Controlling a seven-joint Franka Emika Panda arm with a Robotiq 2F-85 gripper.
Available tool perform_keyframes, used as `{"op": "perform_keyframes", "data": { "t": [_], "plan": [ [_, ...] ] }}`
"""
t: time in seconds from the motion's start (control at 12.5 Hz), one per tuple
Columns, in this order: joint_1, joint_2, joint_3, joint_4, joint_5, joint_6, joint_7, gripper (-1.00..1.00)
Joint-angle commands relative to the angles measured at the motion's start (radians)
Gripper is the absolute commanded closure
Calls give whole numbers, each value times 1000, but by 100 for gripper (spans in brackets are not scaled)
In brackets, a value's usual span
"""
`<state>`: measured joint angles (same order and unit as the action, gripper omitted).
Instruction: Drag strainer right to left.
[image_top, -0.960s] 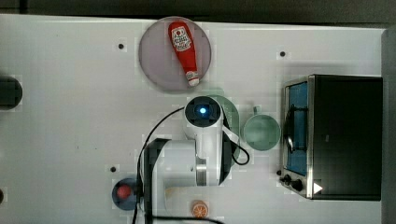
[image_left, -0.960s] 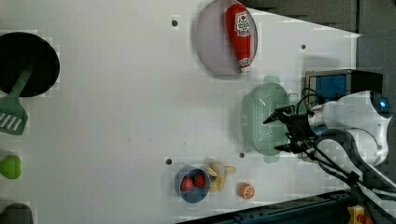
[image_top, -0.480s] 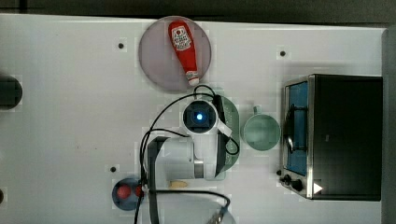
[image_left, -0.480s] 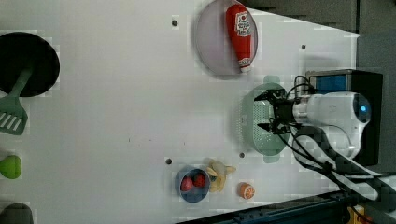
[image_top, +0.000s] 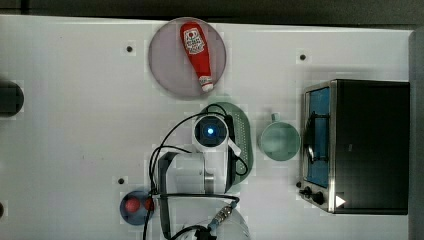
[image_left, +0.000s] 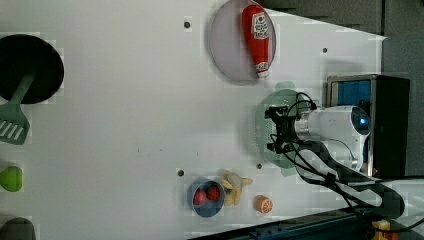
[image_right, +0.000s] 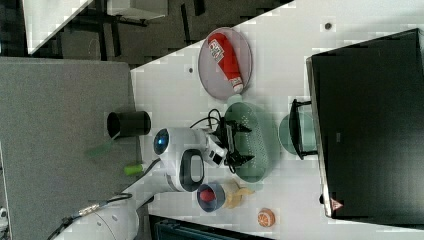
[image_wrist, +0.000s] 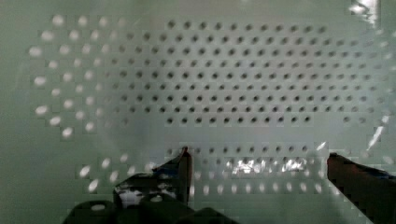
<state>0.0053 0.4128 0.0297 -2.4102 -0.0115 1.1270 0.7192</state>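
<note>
Gripper (image_right: 239, 145) poised inside the strainer (image_right: 257, 142).
Its spread fingers (image_wrist: 184, 168) grasp nothing, hovering over the perforated bowl.

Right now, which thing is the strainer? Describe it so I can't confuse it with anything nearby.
Start at the black toaster oven on the top view's right. Beside its glass door stands a round green mug; just past that, under the gripper, lies the strainer. It is the larger, oval, pale mint-green bowl dotted with small holes.

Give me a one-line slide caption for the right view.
Open hand poised inside the strainer, between the ketchup plate and fruit bowl.
</note>
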Motion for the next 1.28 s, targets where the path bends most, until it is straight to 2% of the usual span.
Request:
{"op": "perform_keyframes", "data": {
  "t": [0.08,0.32,0.48,0.96,1.28],
  "plan": [
    [29,-2,2,6,8,22,51,-100],
    [63,-2,6,10,13,22,60,-100],
    [95,-2,15,13,52,22,133,-100],
    [220,2,55,32,55,20,320,-100],
    [308,45,65,92,62,10,379,-100]
  ]
}}
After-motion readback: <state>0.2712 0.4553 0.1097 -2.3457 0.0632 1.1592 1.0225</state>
